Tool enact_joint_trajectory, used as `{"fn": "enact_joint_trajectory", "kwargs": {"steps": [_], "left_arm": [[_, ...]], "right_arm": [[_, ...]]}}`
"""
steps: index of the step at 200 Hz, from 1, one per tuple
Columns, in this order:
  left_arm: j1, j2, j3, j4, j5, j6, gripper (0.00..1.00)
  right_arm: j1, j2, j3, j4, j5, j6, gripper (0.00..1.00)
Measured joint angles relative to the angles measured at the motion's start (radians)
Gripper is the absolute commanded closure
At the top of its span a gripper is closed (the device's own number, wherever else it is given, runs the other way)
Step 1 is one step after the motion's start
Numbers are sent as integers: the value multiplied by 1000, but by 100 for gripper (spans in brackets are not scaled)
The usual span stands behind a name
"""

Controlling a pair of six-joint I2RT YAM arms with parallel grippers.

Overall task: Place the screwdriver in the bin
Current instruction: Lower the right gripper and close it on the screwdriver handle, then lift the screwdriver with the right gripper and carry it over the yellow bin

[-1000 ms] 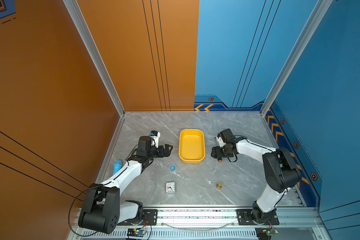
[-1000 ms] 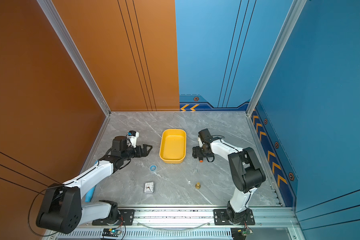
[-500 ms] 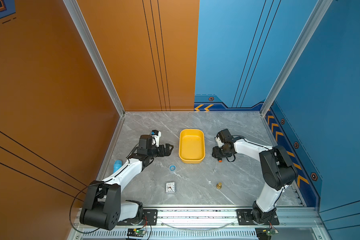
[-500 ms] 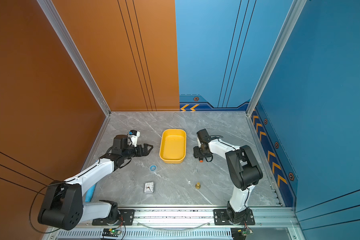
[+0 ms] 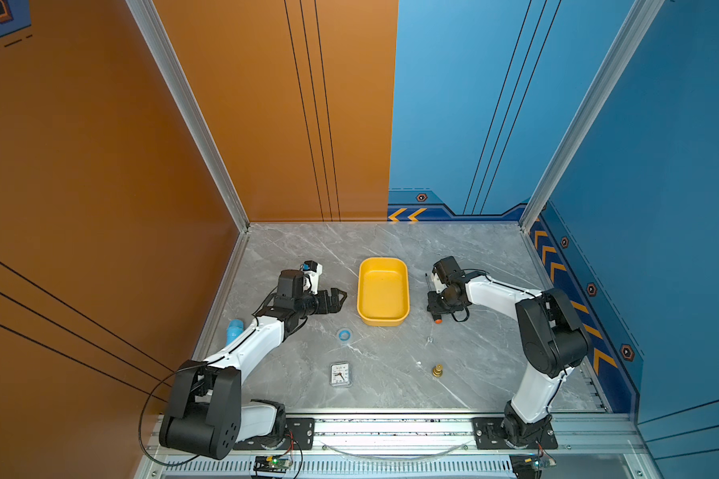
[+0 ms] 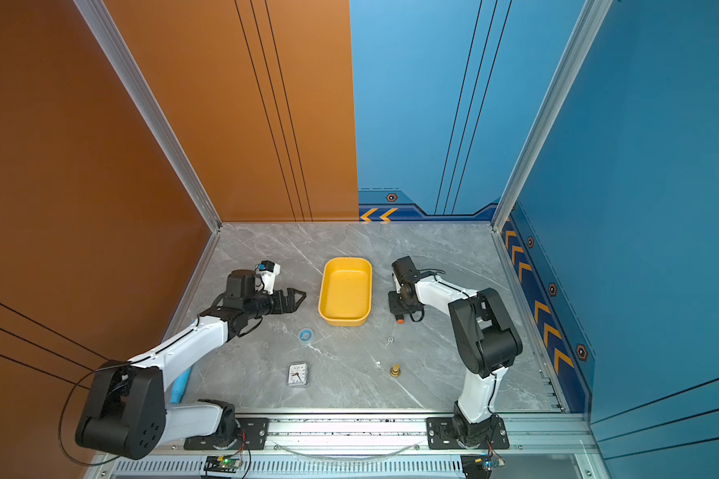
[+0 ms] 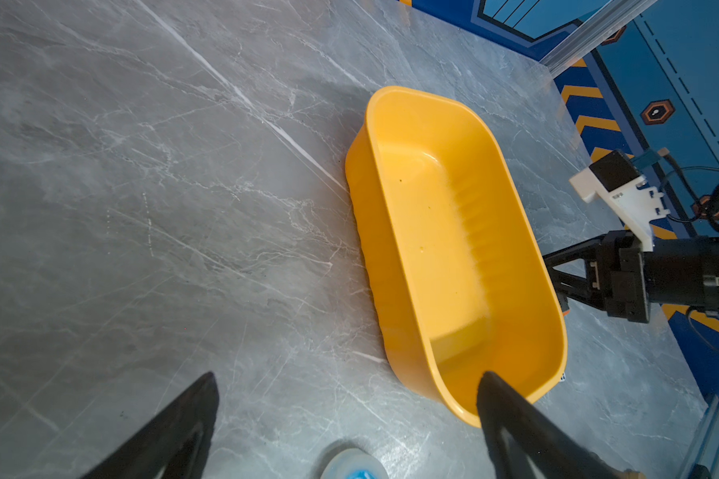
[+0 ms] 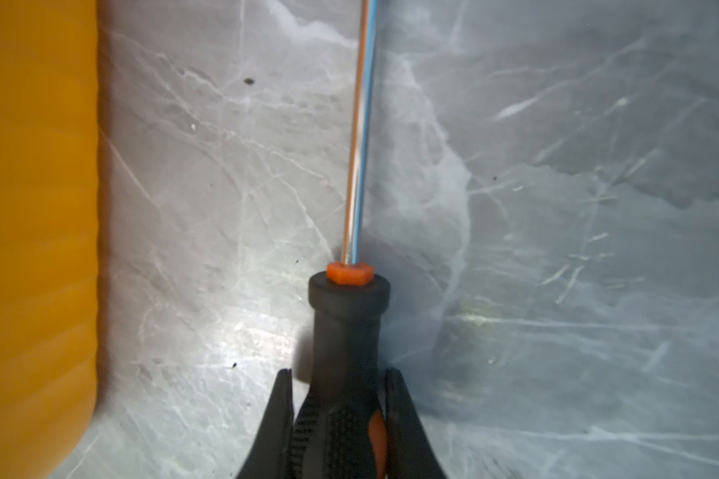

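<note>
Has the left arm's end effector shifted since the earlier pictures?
Yes, slightly: the left end effector has edged toward the shallow yellow plastic bin, its jaws open.

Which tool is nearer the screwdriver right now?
Right. The right tool is shut on the screwdriver handle, beside the bin. The left tool hangs open on the bin's opposite side, away from the screwdriver.

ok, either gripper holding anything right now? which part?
The right gripper is shut on the slim black-and-orange-handled screwdriver, gripping the handle; the thin metal shaft sticks out free. The left gripper is open and holds nothing.
</note>
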State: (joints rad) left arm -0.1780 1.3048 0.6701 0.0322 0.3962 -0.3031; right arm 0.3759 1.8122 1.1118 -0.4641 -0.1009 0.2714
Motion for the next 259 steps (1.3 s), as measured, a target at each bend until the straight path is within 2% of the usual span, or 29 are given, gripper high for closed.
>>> {"fn": "enact_joint_trajectory", "kwargs": {"steps": [61,104,156,200,259], "left_arm": [[0,12,0,-1,23,8,2],[0,12,0,-3,24,11,2],[0,12,0,-3,25,11,2],[0,12,0,-3,25,11,2],[0,12,0,-3,25,18,2]], "right_arm": [[-43,4,9,-16,-98,49,100],[-36,-18,46,-90,-101,101,100],[-28,-163,119,-156,-108,186,100],[26,-259,221,-158,-148,226,100],[123,-240,288,-158,-183,278,100]]}}
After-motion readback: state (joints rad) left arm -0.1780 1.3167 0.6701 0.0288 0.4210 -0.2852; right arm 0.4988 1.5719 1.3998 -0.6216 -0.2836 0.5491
